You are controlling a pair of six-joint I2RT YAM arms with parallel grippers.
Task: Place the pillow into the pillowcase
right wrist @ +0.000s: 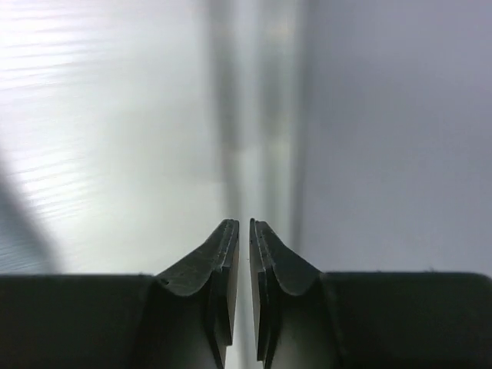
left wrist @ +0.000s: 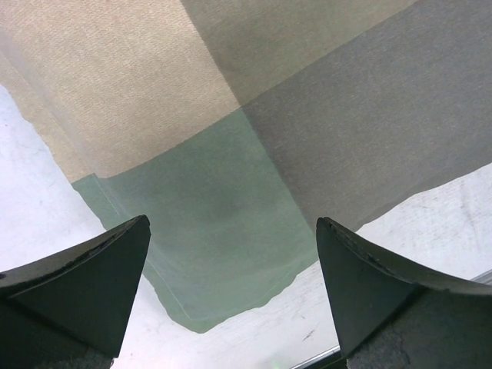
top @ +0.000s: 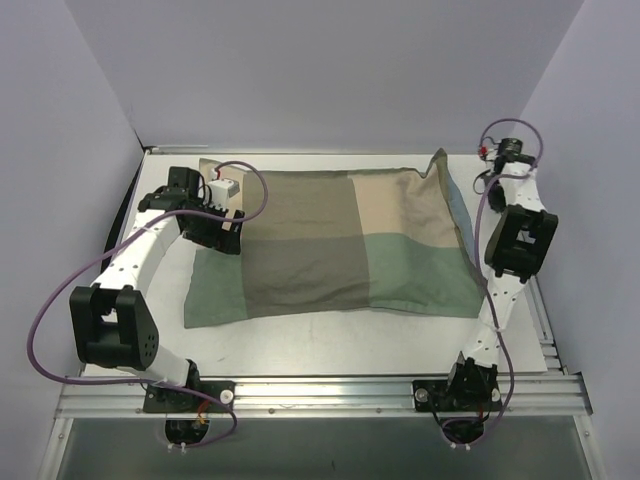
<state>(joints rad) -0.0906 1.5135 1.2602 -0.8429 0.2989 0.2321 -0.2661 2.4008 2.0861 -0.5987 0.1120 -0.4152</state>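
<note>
The pillowcase (top: 340, 245) lies flat in the middle of the table with its olive, tan and green blocks facing up, and it looks empty. A strip of its grey-blue face shows at the right end. The pillow does not show in any view. My left gripper (top: 226, 236) is open and empty, just above the case's left edge. The left wrist view has the open gripper (left wrist: 231, 224) over the case's green corner block (left wrist: 223, 231). My right gripper (top: 500, 152) is raised at the far right, away from the case. It is shut on nothing and points mostly down at the table's edge.
The white table (top: 330, 340) is bare around the case. A metal rail (top: 320, 385) runs along the near edge by the arm bases. Walls close in at the left, back and right. The table's near rim shows in the left wrist view (left wrist: 323, 357).
</note>
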